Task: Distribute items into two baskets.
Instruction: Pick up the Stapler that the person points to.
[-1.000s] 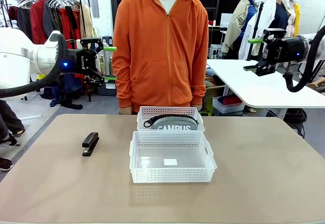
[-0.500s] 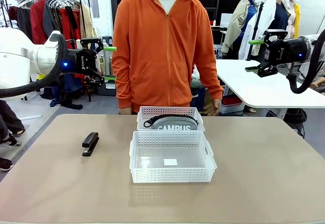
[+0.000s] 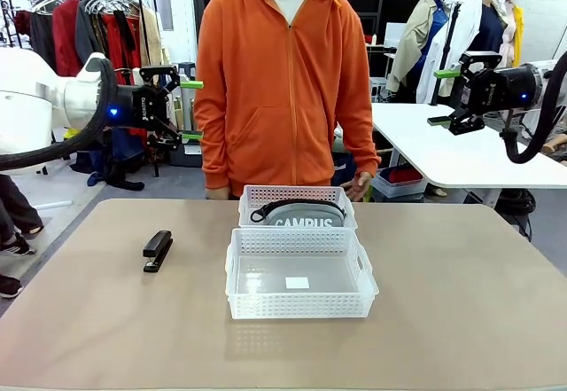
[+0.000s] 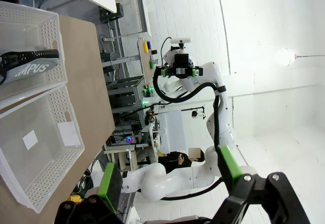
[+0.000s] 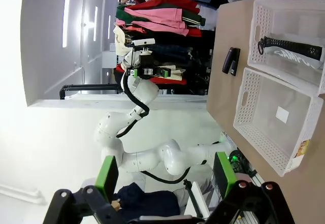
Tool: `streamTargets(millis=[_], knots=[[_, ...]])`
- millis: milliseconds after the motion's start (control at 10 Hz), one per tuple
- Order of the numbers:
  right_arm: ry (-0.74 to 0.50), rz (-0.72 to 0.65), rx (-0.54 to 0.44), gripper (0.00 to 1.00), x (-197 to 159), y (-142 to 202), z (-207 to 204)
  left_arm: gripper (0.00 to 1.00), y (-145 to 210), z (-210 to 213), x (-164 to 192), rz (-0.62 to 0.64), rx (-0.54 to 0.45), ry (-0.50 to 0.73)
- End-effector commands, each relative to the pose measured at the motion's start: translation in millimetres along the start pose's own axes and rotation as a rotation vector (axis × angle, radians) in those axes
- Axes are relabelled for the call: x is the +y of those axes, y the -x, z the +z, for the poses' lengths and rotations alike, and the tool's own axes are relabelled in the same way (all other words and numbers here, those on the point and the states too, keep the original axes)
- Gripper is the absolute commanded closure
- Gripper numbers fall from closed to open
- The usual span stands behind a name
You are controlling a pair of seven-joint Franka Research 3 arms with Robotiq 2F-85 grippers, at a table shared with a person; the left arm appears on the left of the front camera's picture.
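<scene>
The person's hand [image 3: 359,184] has moved sideways; left pincer [image 3: 190,110] and right pincer [image 3: 442,97] gape empty.

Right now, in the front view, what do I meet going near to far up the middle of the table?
Larger basket → smaller basket with the CAMPUS pouch in it → person in an orange hoodie at the far edge.

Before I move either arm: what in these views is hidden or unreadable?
- Front view: lower part of the pouch, behind the wall of the far basket.
- Left wrist view: pouch cut off by the picture's left edge.
- Front view: label on the floor of the near basket, too small to read.
</scene>
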State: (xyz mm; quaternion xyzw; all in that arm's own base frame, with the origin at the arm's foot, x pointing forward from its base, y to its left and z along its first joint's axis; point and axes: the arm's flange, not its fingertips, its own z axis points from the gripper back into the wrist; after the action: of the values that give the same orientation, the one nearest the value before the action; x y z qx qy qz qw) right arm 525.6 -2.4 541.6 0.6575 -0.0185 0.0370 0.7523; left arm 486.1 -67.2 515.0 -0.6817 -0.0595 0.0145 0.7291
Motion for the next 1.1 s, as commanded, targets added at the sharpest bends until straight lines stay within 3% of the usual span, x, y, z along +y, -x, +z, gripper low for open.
streamTargets(millis=[0, 1000], knots=[[0.000, 0.006, 0.002, 0.00, 3.1, -0.5, 0.3, 0.00, 1.6, 0.8, -1.6, 0.000, -0.003, 0.002], [0.000, 0.006, 0.002, 0.00, 3.1, -0.5, 0.3, 0.00, 1.6, 0.8, -1.6, 0.000, -0.003, 0.002]])
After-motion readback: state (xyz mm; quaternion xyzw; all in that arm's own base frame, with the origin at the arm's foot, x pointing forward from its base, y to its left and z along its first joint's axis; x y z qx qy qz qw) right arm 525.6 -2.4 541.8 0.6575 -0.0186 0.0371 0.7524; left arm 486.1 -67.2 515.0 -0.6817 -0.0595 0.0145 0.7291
